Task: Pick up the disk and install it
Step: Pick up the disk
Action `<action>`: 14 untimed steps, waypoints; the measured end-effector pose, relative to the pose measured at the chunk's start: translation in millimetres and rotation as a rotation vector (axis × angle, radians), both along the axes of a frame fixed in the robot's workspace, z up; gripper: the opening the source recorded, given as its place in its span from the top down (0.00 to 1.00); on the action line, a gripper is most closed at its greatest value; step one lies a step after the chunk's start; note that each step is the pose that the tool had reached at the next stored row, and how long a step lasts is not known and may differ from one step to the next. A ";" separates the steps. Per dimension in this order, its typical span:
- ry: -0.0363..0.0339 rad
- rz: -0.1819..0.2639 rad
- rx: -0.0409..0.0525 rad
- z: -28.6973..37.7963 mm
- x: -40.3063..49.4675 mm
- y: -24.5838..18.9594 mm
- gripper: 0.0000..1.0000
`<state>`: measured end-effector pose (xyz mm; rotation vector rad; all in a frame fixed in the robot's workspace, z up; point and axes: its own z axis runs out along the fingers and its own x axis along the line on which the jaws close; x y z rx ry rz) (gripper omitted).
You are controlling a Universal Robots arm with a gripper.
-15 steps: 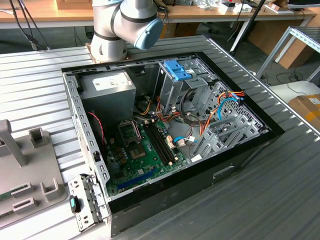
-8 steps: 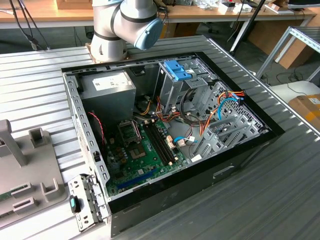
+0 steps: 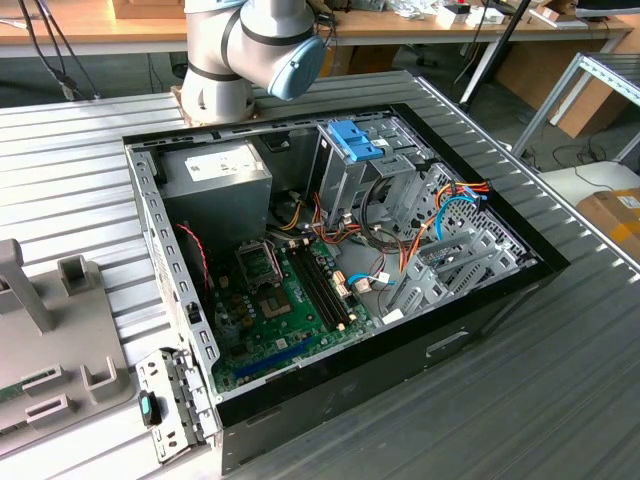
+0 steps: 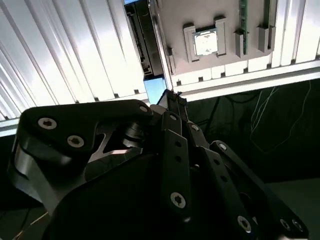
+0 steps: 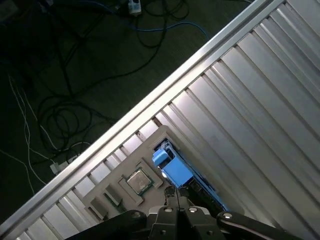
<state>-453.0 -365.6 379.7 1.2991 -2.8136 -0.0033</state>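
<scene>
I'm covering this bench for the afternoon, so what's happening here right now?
A Universal Robots arm is working on getting the disk into the open computer case. In the first wrist view its gripper is right at the disk, the drive in its blue carrier, beside the grey fixture tray with a processor chip. It doesn't have a grip on it. The disk isn't in the case yet.

open computer case point(image 3: 400, 370) with green motherboard point(image 3: 290, 310) lies on a ribbed metal table point(image 3: 70, 170).
</scene>
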 end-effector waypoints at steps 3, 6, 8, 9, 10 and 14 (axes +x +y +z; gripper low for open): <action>0.0000 0.051 0.0000 0.0 0.0 0.0 0.89; 0.0000 0.051 0.0000 0.0 0.0 0.0 0.89; 0.0000 0.051 0.0000 0.0 0.0 0.0 0.89; 0.0001 0.052 0.0000 0.0 0.0 0.0 0.89; -0.0001 0.060 0.0000 0.0 0.0 0.0 0.89; 0.0000 0.116 0.0000 0.0 0.0 0.0 0.89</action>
